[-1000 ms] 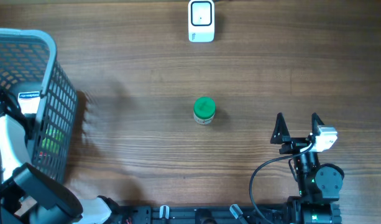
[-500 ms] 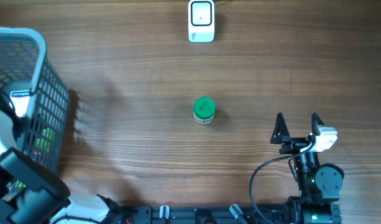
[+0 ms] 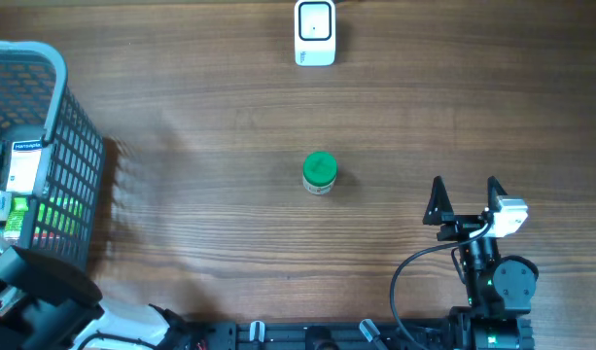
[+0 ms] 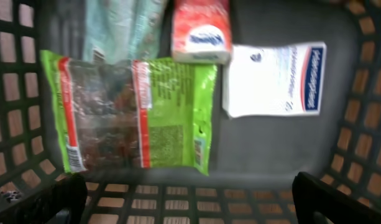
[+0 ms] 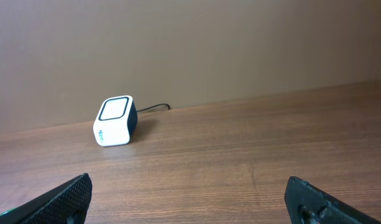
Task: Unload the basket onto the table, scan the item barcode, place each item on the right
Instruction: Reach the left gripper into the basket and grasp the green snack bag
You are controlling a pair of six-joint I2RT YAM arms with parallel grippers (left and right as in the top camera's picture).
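R end effector (image 3: 465, 187) near base, jaws wide, empty. L end effector (image 4: 187, 198) over basket (image 3: 79, 165) at left of bench (image 3: 200, 243), jaws wide, nothing held. Item prob in basket: green snack bag (image 4: 140, 112) lying flat, white packet (image 4: 274, 78) just beside it, red pack (image 4: 201, 31) beyond. Looks like pick phase. Rec: take white packet, least overlapped. Drop straight, stay off mesh wall, pinch an edge, keep code side exposed. Green-lid jar (image 3: 320, 172) mid-bench, upright, alone. Scanner (image 3: 315, 32) at far edge; present code to its window.
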